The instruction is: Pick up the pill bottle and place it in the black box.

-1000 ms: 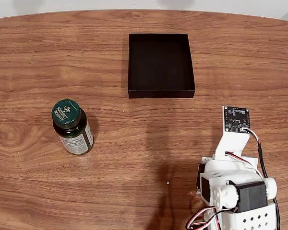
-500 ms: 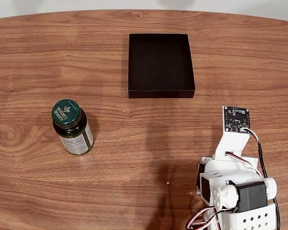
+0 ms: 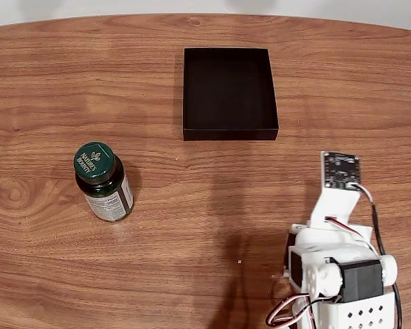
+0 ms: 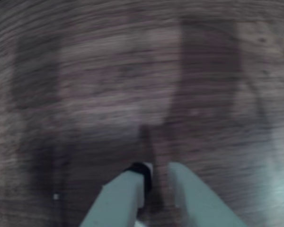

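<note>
Pill bottle (image 3: pixel 103 181), upright on tabletop (image 3: pixel 192 205) left of the arm in the fixed view, ungrasped; black box (image 3: pixel 229 92) beyond, awaiting it; hand (image 4: pixel 156 172) nearly closed, empty, over bare wood.

One bottle (image 3: pixel 103 182) stands at nine o'clock on the tabletop (image 3: pixel 192 205). One box (image 3: pixel 229 92) lies at twelve o'clock. One arm (image 3: pixel 339 267) sits at five o'clock, carrying one tool (image 4: pixel 157 171).
</note>
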Available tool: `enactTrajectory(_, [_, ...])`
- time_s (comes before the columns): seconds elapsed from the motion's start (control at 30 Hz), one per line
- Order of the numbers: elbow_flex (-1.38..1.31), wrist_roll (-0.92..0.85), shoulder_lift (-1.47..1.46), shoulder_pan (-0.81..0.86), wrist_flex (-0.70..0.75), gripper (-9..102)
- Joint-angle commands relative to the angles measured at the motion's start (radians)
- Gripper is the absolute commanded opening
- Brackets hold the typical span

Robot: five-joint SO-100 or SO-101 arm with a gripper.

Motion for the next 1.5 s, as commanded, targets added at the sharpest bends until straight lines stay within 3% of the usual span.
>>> enactTrajectory(0.0, [0.002, 0.002, -0.005, 0.026, 0.158, 0])
enactTrajectory(0.2, [0.002, 0.018, -0.015, -0.008, 0.158, 0])
enactTrajectory(0.33, [0.002, 0.166, -0.115, -0.026, 0.143, 0])
enactTrajectory(0.47, [0.002, 0.187, -0.117, -0.048, 0.052, 6])
enactTrajectory(0.7, [0.002, 0.316, -0.199, -0.078, -0.252, 6])
enactTrajectory(0.87, [0.002, 0.302, -0.322, -0.183, -0.558, 9])
enactTrajectory(1.07, [0.002, 0.265, -0.419, -0.313, -0.851, 23])
enactTrajectory(1.27, [-0.002, 0.242, -0.565, -0.44, -1.104, 26])
enactTrajectory(1.47, [-0.008, 0.233, -0.66, -0.551, -1.258, 27])
